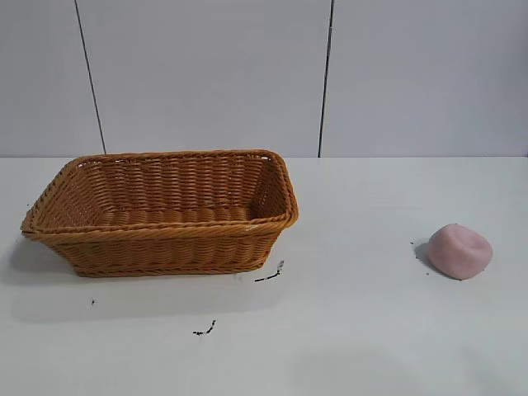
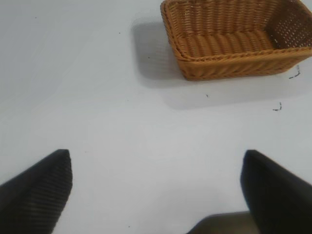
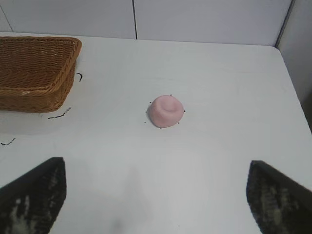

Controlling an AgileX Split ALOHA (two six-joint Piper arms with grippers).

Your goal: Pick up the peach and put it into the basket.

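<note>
The pale-pink peach (image 1: 459,251) lies on the white table at the right; it also shows in the right wrist view (image 3: 166,111). The orange-brown wicker basket (image 1: 165,235) stands at the left, empty, and shows in the left wrist view (image 2: 234,61) and the right wrist view (image 3: 34,92). Neither arm shows in the exterior view. My right gripper (image 3: 156,168) is open and empty above the table, some way short of the peach. My left gripper (image 2: 157,158) is open and empty over bare table, away from the basket.
Small black marks (image 1: 268,275) lie on the table in front of the basket. The table's edge (image 3: 292,92) runs beyond the peach in the right wrist view. A grey panelled wall (image 1: 247,74) stands behind the table.
</note>
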